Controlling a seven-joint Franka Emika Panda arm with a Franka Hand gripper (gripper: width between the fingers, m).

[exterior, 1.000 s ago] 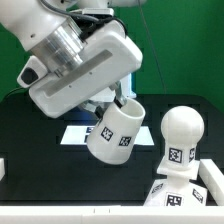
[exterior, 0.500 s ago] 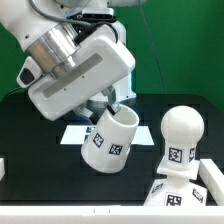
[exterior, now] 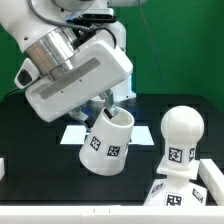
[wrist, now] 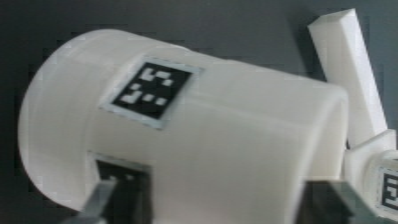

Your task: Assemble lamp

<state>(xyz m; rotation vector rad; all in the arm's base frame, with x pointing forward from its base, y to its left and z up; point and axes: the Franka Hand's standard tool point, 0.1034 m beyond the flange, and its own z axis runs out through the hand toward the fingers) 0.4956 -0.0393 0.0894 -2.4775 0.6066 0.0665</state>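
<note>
My gripper (exterior: 108, 104) is shut on the white tapered lamp shade (exterior: 107, 141) and holds it tilted with its bottom edge on the black table, left of the bulb in the exterior view. The shade carries square tags. The ball-headed bulb (exterior: 180, 135) stands upright on the square stepped base (exterior: 186, 192) at the exterior view's lower right. In the wrist view the shade (wrist: 178, 110) fills the picture between my two dark fingers (wrist: 118, 190), and the bulb's tag shows at the edge (wrist: 381, 172).
The marker board (exterior: 82, 132) lies flat on the black table behind the shade. A white strip (exterior: 3, 166) shows at the exterior view's left edge. A white rail (wrist: 347, 60) shows in the wrist view. A green wall stands behind.
The shade has moved slightly toward the exterior view's left and turned more upright in my gripper. The bulb and base have not moved.
</note>
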